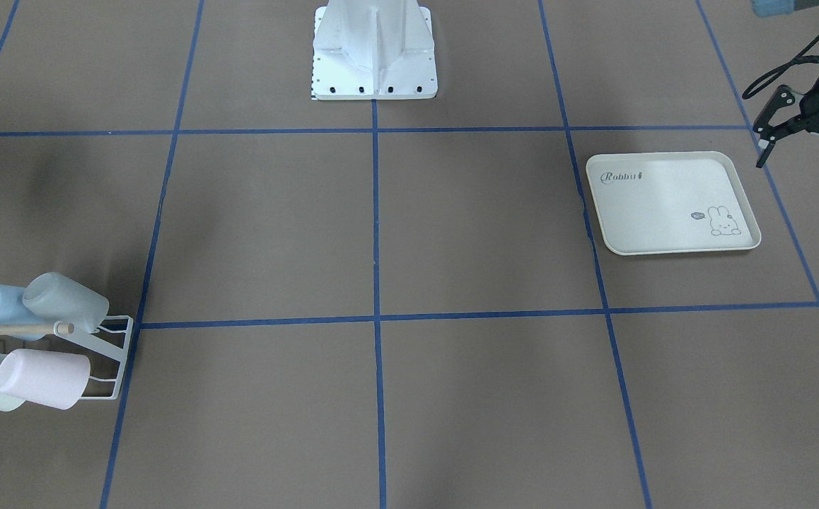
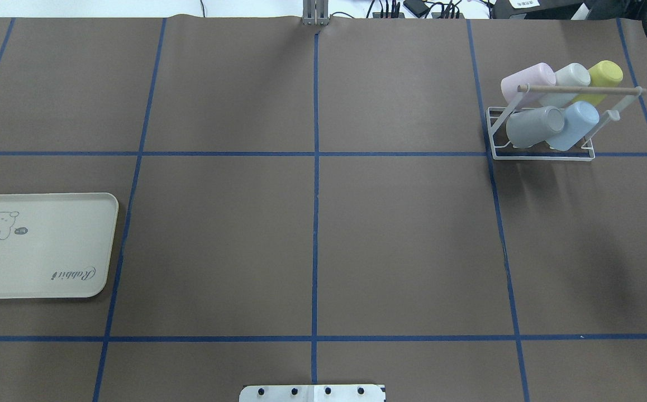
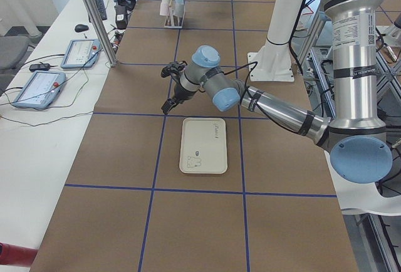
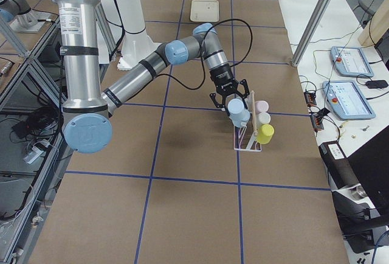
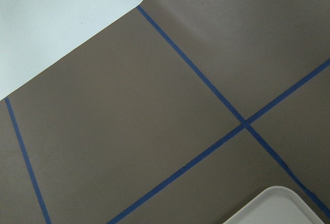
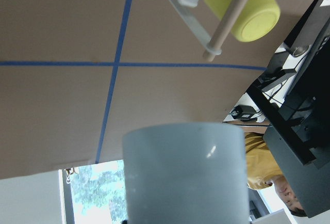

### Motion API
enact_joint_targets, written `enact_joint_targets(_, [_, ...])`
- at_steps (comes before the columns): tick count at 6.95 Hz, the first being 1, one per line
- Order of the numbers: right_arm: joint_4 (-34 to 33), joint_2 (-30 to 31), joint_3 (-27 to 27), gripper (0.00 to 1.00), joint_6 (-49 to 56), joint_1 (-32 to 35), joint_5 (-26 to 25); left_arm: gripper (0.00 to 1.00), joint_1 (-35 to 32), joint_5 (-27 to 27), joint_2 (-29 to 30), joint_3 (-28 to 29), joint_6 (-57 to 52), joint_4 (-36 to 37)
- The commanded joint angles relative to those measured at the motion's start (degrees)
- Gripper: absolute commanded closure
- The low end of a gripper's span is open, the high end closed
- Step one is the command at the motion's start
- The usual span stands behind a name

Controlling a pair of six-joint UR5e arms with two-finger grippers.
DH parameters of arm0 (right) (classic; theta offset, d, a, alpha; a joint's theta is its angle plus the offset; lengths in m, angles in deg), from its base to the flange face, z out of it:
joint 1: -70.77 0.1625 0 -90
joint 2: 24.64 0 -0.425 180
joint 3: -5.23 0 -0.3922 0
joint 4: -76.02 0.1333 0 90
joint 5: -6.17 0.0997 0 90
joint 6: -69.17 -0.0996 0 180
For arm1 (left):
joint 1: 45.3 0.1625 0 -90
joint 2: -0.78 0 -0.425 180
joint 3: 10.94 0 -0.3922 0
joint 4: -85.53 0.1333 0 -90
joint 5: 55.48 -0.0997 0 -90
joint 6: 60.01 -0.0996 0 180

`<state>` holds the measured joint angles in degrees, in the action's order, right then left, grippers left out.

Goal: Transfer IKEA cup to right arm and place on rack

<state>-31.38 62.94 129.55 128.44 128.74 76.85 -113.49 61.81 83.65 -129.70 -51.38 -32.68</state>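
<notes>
Surface: brown, blue tape grid; two tablets beyond rack. Pale-blue cup tilted on rack. Right claw just above rack, partly closed on another pale-blue cup. Left claw far off, spread wide, empty.

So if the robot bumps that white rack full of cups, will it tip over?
It probably slides or tips fairly easily: the rack is thin wire, so it's likely light. Five cups hang on it tilted, above the base, which may make it top-heavy. A low push might just slide it on the paper.
</notes>
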Motion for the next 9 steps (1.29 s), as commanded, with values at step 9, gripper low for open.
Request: enact_joint_targets(9, [8.3,-4.7,-14.4,0.97,-9.0,-11.6,-15.2,0.0,-0.2,0.4,0.1,-0.2,0.2,0.0])
